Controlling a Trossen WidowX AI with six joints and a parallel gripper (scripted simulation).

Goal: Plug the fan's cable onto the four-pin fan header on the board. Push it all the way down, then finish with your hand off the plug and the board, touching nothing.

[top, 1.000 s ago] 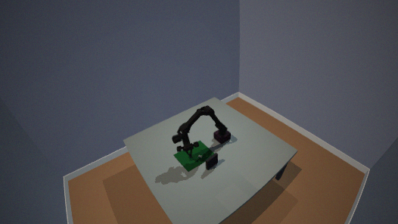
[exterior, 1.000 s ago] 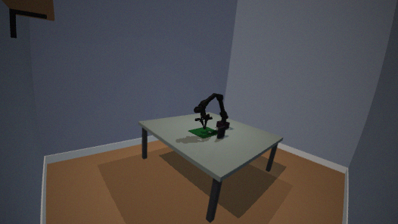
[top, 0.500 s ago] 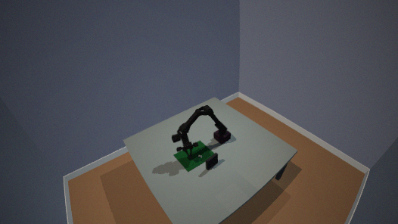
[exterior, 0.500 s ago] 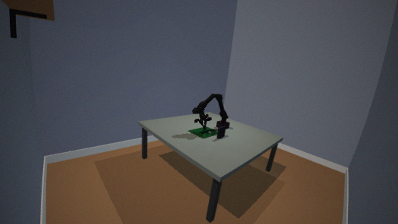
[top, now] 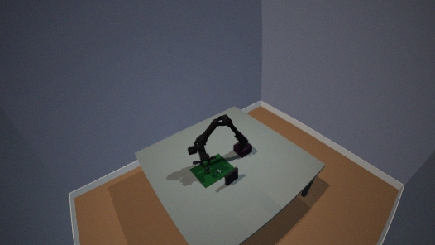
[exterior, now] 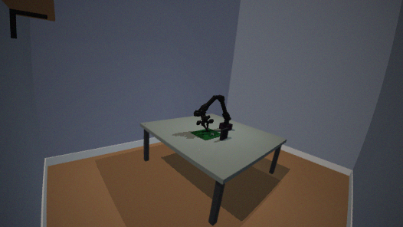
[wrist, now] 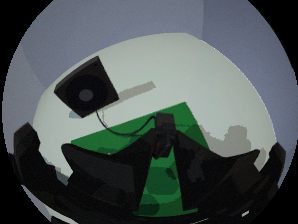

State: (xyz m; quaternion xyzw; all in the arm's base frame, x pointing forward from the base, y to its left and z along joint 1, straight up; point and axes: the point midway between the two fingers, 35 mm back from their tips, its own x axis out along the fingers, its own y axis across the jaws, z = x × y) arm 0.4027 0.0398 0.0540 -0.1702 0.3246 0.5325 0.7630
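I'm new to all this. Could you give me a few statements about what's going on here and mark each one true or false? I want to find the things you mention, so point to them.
1. The hand [top: 207,169] [exterior: 207,129] [wrist: 164,133] is holding the plug [wrist: 165,125]. True.
2. The fan [top: 231,176] [exterior: 224,133] [wrist: 86,95] lies on top of the green board [top: 207,180] [exterior: 207,136] [wrist: 160,187]. False: it stands beside the board.
3. A thin cable [wrist: 120,134] runs from the fan to the plug. True.
4. The table [top: 265,182] [exterior: 230,161] [wrist: 210,75] is bright red. False: it is pale grey-green.
5. The job is finished. False: the hand has yet to let go.
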